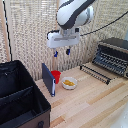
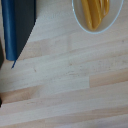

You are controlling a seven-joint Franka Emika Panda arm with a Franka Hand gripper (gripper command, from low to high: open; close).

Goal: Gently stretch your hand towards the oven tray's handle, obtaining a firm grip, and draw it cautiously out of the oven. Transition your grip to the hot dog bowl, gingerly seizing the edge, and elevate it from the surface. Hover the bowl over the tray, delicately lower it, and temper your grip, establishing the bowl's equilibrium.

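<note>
The oven (image 1: 114,54) sits at the exterior view's right, dark with a metallic top. Its black wire tray (image 1: 96,71) sticks out over the wooden table, with the thin handle (image 1: 94,74) along its front edge. A small white hot dog bowl (image 1: 69,83) holding yellow-orange food rests on the table; the wrist view shows part of the same bowl (image 2: 97,12). My gripper (image 1: 61,52) hangs well above the bowl, slightly toward the exterior view's left. It is open, with nothing between its dark-blue fingertips (image 1: 55,53). The fingers do not show clearly in the wrist view.
A red cup (image 1: 56,76) stands just left of the bowl. Beside it a dark blue flat board (image 1: 48,79) stands upright, also in the wrist view (image 2: 12,27). A big black bin (image 1: 20,100) fills the exterior view's lower left. Light wooden table (image 1: 90,102).
</note>
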